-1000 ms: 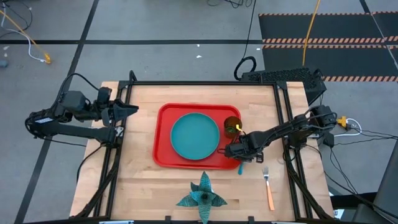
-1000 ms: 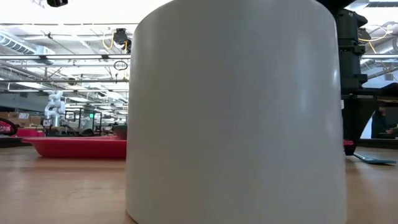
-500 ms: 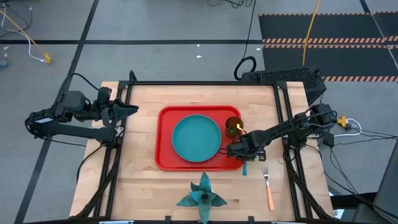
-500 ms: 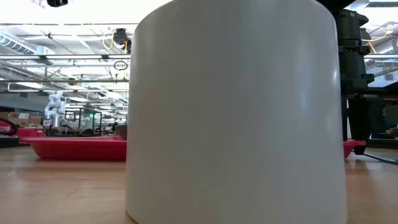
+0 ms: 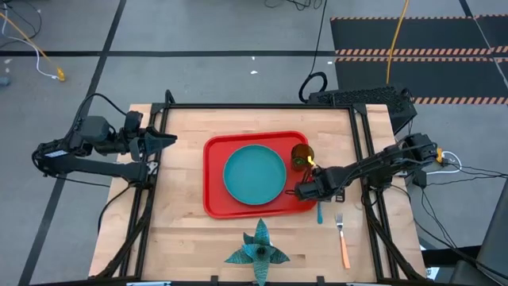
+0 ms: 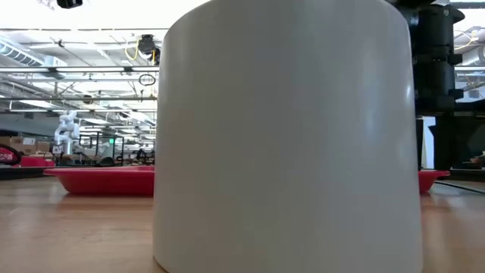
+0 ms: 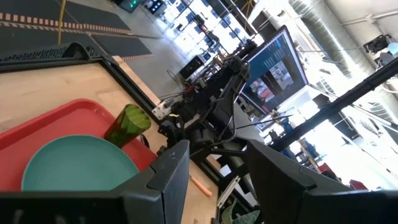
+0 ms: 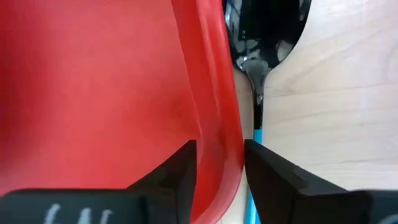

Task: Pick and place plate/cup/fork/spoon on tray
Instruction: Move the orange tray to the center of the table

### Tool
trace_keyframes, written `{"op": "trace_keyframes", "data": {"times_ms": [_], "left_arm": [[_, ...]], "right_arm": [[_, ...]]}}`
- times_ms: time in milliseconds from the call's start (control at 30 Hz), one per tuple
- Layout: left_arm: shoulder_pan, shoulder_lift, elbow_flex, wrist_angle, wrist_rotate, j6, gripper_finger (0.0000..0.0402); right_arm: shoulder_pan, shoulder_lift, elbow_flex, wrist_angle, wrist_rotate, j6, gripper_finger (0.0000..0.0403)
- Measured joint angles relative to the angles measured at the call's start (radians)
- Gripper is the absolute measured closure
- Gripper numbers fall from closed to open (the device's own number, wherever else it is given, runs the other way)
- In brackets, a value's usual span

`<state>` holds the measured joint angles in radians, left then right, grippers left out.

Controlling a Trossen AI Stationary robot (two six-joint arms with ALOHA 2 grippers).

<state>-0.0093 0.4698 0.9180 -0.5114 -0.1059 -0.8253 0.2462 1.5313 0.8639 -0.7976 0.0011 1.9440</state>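
Tray [image 5: 214, 202], red and rimmed, lies mid-table with the left gripper [image 5: 169, 139] parked off its far left corner, fingers spread and empty. On it rest the plate [image 5: 255, 175] and, near its right edge, the cup [image 5: 301, 154]. At the right rim the right gripper [image 8: 219, 163] straddles that rim, fingers parted; the spoon [image 8: 260, 81] lies on the table just outside, and the fork [image 5: 342, 237] sits farther right.
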Motion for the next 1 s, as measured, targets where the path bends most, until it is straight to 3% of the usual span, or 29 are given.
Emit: {"op": "trace_keyframes", "data": {"times_ms": [200,633,1000], "left_arm": [[0.000,0.000,0.000,0.000,0.000,0.004,0.0238],[0.000,0.000,0.000,0.000,0.000,0.005,0.0238],[0.000,0.000,0.000,0.000,0.002,0.008,0.0238]], "right_arm": [[0.000,0.001,0.000,0.038,-0.004,-0.022,0.0254],[0.010,0.000,0.001,0.092,0.001,-0.045,0.0250],[0.080,-0.001,-0.023,0.181,-0.003,0.077,0.0250]]}}
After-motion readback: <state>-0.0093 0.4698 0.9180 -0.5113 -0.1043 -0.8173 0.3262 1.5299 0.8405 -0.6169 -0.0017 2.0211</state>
